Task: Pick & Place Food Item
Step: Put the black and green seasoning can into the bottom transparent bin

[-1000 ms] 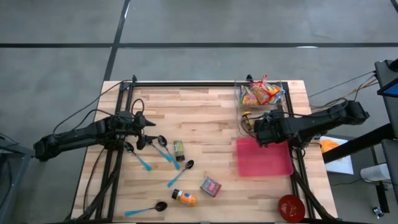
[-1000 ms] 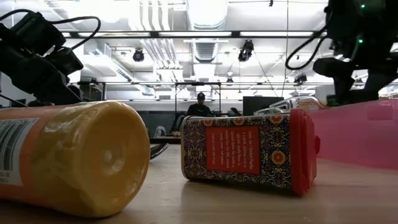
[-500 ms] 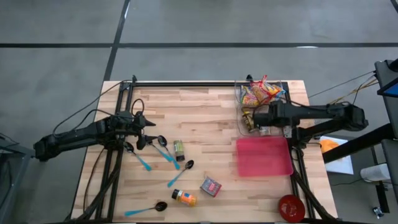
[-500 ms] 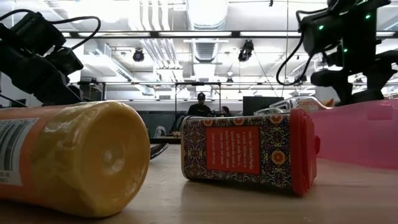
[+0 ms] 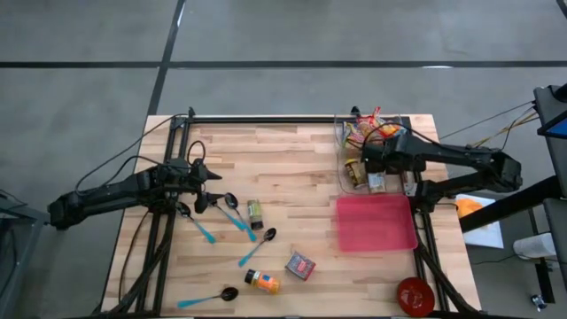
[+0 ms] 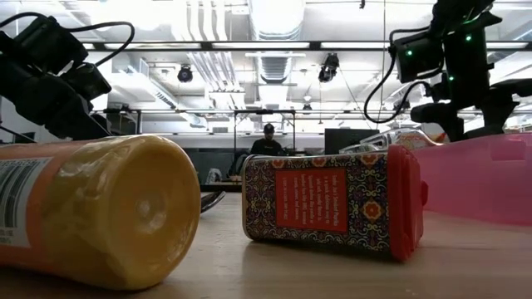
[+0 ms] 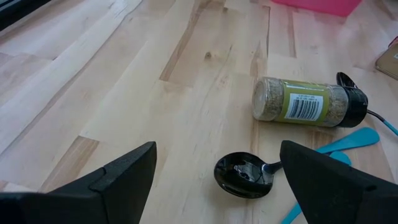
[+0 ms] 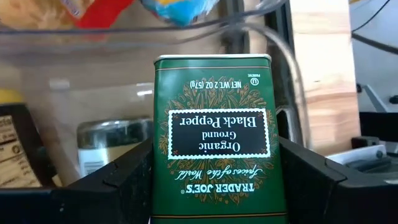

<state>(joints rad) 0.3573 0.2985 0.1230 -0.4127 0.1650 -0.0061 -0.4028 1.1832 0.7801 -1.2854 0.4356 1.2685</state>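
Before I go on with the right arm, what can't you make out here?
- One end of the green black-pepper tin: cut off by the right wrist view's edge; in the high view the right tool covers the tin.
- Floor of the clear plastic bin: low view, blocked by the patterned red-lidded box.
- Blue spoon handles: cut off by the left wrist view's edge.

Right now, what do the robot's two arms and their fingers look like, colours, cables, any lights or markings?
Both arms are dark, near-black, jointed segments. The left arm trails loose black cables that loop over the table near its gripper. The right arm carries black cabling too, and the low view shows small green lights on its wrist housing. The fingers are wide, flat, matte-black wedges. No printed markings are legible.
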